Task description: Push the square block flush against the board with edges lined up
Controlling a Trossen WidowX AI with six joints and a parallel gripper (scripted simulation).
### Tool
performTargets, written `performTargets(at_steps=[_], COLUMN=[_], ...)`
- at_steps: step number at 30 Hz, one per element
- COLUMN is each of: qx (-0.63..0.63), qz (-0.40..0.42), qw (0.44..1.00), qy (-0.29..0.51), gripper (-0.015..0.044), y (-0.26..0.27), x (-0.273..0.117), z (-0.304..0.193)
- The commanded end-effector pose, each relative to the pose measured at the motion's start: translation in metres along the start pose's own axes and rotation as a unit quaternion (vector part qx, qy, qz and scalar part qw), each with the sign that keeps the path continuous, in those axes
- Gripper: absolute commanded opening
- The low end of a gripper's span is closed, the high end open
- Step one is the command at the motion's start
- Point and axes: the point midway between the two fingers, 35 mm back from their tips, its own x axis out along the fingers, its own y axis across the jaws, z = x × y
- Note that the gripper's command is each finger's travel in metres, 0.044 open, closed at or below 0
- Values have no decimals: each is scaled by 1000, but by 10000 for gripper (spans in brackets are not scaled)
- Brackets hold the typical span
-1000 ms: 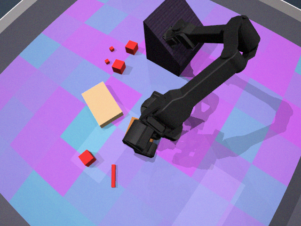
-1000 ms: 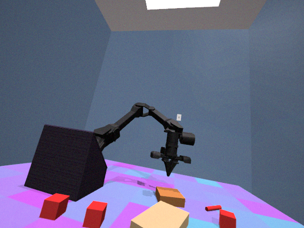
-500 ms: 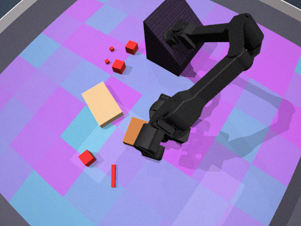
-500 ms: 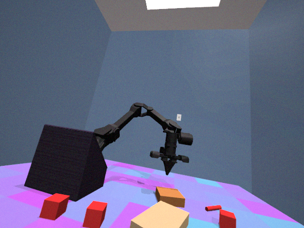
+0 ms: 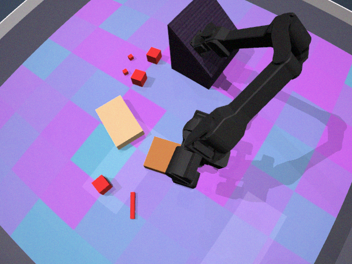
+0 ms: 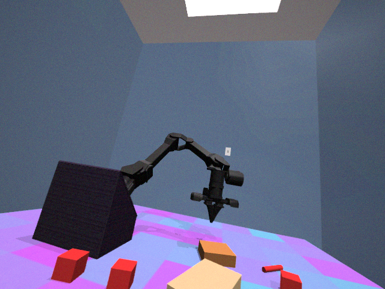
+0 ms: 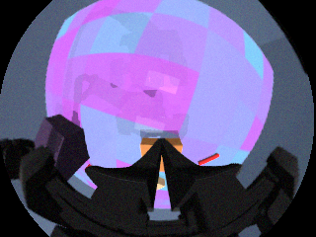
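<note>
Top view: the closed black gripper hovered above the flat orange square block; lowering behind its far side promised a straighter push. The pale tan rectangular board stood apart.

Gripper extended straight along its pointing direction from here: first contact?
Probably the orange block, or the floor just beside it. The gripper points down with its tips above the floor; depth leaves it unclear which.
</note>
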Motion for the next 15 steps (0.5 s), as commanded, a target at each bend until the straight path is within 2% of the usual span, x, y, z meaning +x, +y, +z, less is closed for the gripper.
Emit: performTargets(at_steps=[1, 4, 15], qx=[-1, -1, -1], qz=[-6, -6, -6], qw=[1000, 1000, 1000], qy=[3, 2, 2], gripper=[0, 0, 0], y=[-2, -1, -1], x=[-31, -45, -45], z=[-2, -1, -1])
